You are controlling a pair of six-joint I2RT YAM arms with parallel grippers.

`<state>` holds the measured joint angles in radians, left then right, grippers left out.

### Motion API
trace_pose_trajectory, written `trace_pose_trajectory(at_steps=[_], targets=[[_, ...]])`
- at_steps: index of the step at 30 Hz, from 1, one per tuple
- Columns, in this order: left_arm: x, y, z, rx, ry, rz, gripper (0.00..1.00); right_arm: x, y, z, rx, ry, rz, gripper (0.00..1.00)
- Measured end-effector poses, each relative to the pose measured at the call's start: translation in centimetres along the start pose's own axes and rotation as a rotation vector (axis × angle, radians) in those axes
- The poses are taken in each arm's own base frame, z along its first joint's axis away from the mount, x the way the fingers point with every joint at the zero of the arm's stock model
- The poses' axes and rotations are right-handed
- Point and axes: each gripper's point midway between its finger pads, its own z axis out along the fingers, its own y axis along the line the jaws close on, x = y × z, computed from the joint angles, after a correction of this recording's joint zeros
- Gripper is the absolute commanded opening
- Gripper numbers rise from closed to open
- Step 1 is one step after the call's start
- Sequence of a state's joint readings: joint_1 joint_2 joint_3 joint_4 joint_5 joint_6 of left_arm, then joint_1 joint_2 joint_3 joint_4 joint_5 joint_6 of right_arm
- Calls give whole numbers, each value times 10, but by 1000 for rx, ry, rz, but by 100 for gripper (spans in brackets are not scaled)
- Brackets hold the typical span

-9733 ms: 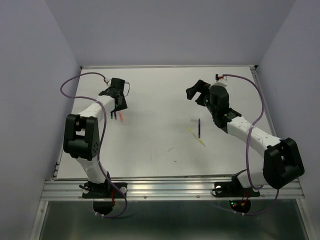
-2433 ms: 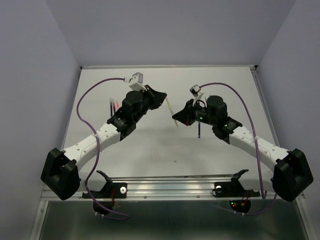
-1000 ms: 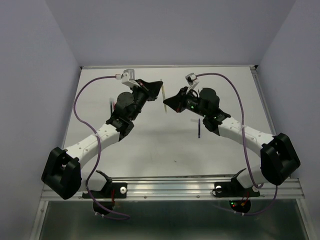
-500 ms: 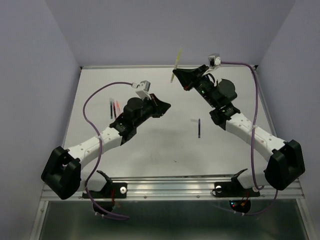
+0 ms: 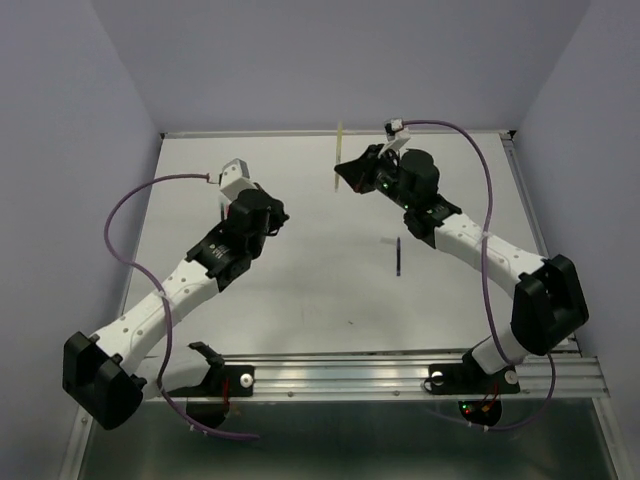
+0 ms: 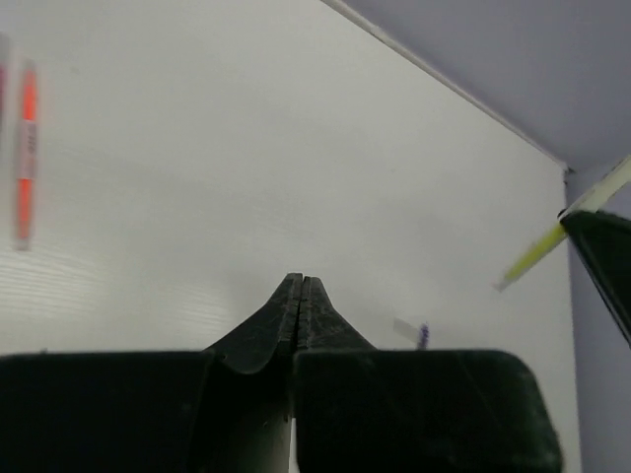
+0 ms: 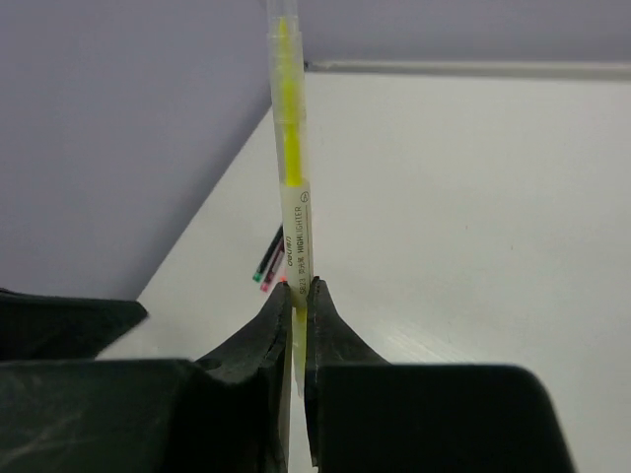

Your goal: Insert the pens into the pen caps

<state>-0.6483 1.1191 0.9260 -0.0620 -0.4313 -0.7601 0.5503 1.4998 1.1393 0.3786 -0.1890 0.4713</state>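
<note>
Yellow pen (image 7: 293, 197) upright, pinched in right gripper (image 7: 296, 293), left gripper (image 6: 299, 283) closed empty, dark blue pen (image 5: 398, 257) flat on table (image 5: 300, 290), red pen (image 6: 25, 153) lying beyond left gripper

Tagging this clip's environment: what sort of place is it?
Probably a lab robot test cell: a white table boxed in by plain lavender wall panels, with the left arm and right arm bolted to an aluminium rail at its near edge.

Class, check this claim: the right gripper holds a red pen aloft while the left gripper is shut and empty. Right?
No. The right wrist view shows the pen in the right gripper is yellow, not red. It is held aloft, and the left gripper is shut and empty.
</note>
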Motion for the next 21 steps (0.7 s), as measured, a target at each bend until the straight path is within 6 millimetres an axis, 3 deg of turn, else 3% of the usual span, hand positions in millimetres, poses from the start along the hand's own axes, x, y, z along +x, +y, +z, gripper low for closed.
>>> trace_pose_trajectory(at_steps=[1, 3, 5, 6, 8, 12, 21], targets=[[-4, 9, -4, -37, -7, -5, 14, 13, -4, 4, 5, 37, 21, 1], [-17, 32, -11, -131, -49, -15, 29, 44, -16, 12, 18, 120, 56, 1], [-23, 49, -15, -195, -68, -20, 61, 78, -24, 20, 24, 205, 88, 1], [-25, 56, -17, -217, -74, -20, 83, 100, -26, 24, 22, 262, 107, 1], [-27, 61, -19, -222, -77, -21, 99, 130, -26, 26, 10, 339, 132, 1], [-23, 54, -21, -123, -56, -25, 99, 156, -16, 24, -30, 418, 164, 1], [-8, -1, -8, 197, 30, -33, 99, 118, 22, 20, -168, 342, 172, 1]])
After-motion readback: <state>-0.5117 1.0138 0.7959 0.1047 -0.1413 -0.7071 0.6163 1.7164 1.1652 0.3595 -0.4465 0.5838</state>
